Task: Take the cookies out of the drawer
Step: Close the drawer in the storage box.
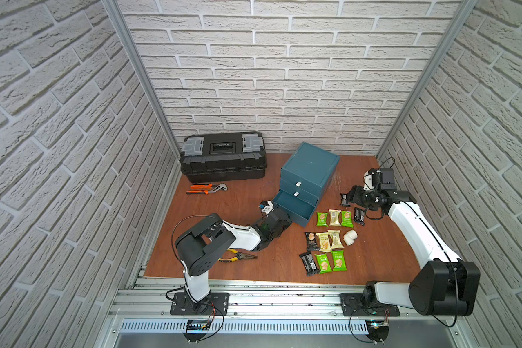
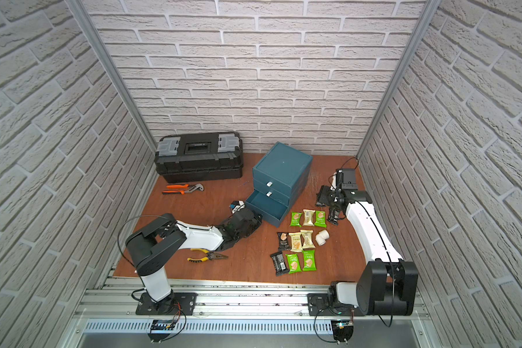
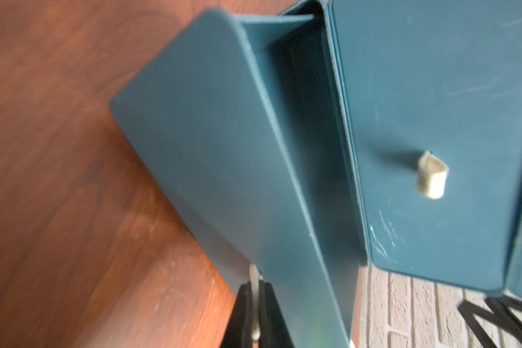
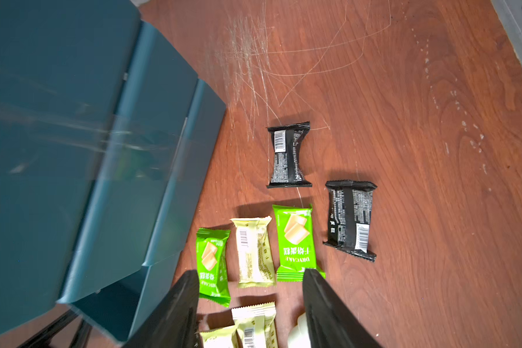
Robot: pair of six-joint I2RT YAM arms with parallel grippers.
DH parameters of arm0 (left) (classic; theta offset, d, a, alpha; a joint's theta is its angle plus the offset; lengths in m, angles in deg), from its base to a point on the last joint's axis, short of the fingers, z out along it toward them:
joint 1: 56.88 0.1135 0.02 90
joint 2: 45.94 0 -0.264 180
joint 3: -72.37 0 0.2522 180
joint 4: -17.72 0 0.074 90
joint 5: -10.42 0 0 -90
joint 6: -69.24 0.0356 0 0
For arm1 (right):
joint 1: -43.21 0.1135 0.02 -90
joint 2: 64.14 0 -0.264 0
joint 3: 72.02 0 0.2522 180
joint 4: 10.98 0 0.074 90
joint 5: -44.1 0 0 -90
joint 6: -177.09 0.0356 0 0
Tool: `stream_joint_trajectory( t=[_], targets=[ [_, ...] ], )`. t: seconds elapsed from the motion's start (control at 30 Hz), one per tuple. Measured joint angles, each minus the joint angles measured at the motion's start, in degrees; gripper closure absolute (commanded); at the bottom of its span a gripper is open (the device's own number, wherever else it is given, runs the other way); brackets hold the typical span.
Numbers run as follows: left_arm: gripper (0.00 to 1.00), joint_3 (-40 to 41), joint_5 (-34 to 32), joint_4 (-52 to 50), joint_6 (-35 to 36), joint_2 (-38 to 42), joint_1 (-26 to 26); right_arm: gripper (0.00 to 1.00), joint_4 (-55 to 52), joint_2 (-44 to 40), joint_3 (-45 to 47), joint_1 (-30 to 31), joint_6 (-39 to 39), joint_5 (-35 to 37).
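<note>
both top views: cookies point(image 1: 334, 217) lie spread on the table point(image 1: 374, 253) just beside the pulled-out bottom drawer point(image 1: 294, 208) | left wrist: left gripper point(image 3: 255, 292) pinched tight on the drawer's pull tab point(image 3: 253, 274) | right wrist: right gripper point(image 4: 250, 272) fingers parted, holding nothing, above the cookies

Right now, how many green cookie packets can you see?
4. Green packets flank a cream packet beside the open drawer; two more lie side by side in the row farthest from it. None seems hidden.

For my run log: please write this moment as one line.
left gripper: shut on drawer handle | drawer: open, looks empty | right gripper: open, holds nothing | cookies: on table
</note>
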Motion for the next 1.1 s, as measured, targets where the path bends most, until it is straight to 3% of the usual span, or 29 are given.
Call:
stream_joint_trajectory(
  t=[0.37, 0.93, 1.1],
  targets=[
    [1.00, -10.01, 0.24, 2.03, -0.04, -9.18, 1.16, 0.40, -0.39, -4.28, 0.00, 0.00, 0.39, -0.44],
    [1.00, -14.47, 1.86, 3.91, -0.81, -13.31, 2.27, 0.40, -1.90, -4.28, -0.07, 0.02, 0.33, -0.42],
    [0.84, -14.49, 1.84, 3.87, -0.92, -13.35, 2.27, 0.40, -1.99, -4.28, -0.07, 0.02, 0.26, -0.42]
  ],
)
